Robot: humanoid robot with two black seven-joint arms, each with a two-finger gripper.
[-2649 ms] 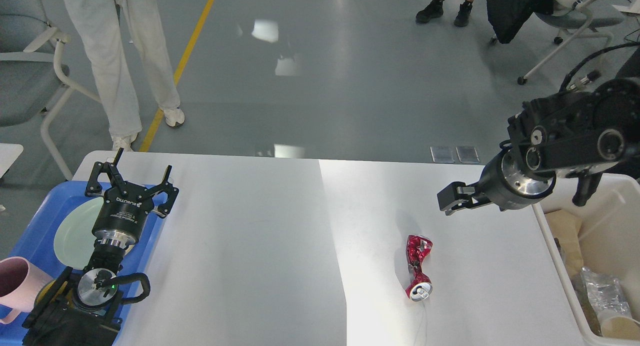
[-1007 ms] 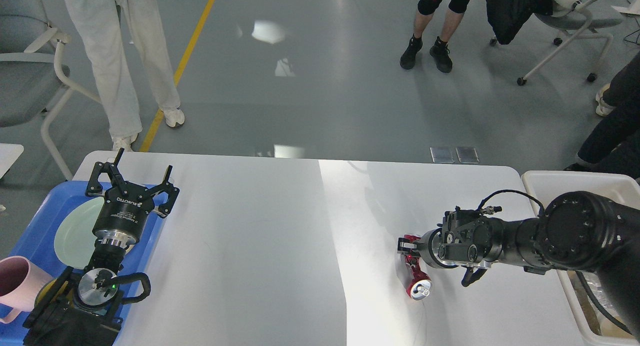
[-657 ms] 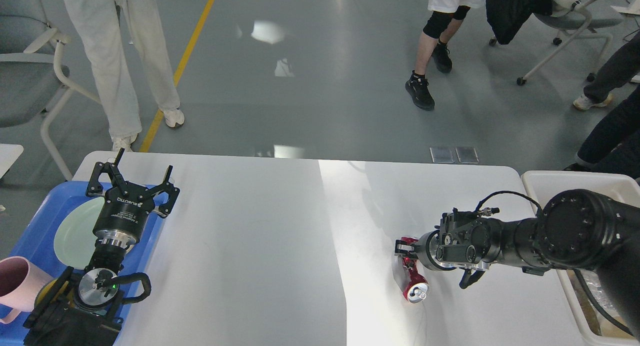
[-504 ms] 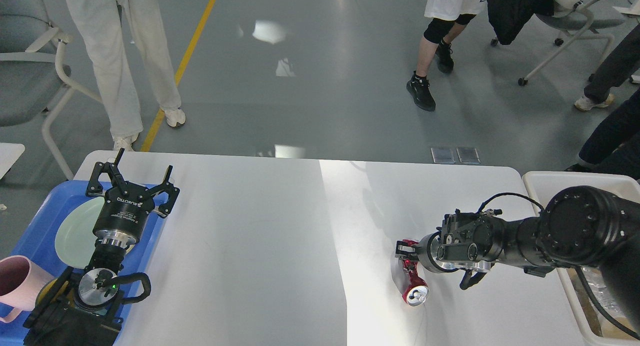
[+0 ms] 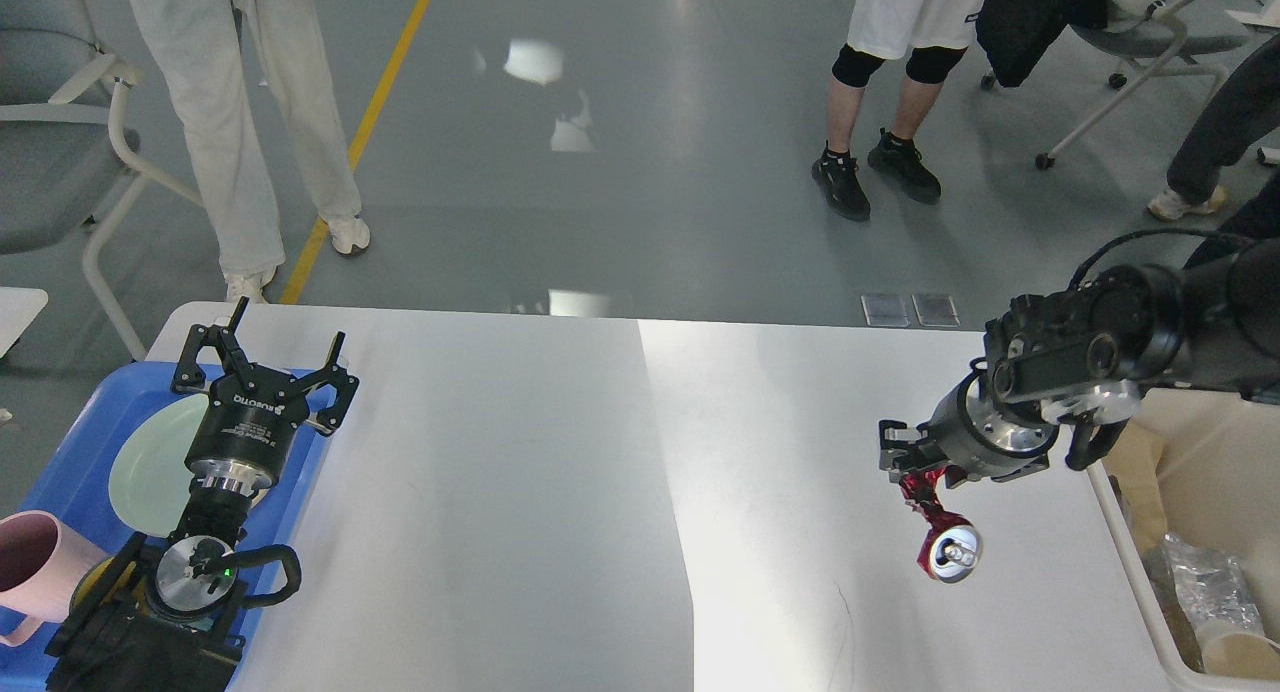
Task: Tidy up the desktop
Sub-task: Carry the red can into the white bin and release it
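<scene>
While the left gripper (image 5: 262, 364) sits idle at the left of the frame, its fingers spread wide and holding nothing over the blue tray (image 5: 70, 462) with its pale green plate (image 5: 145, 467) and the pink cup (image 5: 35, 562) in the lower-left corner, the work is all on the other side. The desktop (image 5: 560, 492) across the middle of the frame lies bare and white. Toward the right, the right gripper (image 5: 915, 462) is clamped on the upper end of a crushed red can (image 5: 940, 532), which hangs tilted, its open top swinging low, apparently clear of the surface. The white bin (image 5: 1190, 492) waits at the right edge with wrappers already inside. I'd say the carry wants a steady, level sweep rightward, high enough to clear the bin's rim, letting go only once the dangling end is over the opening, since a pinch that far off centre could let the can pivot or slip.
</scene>
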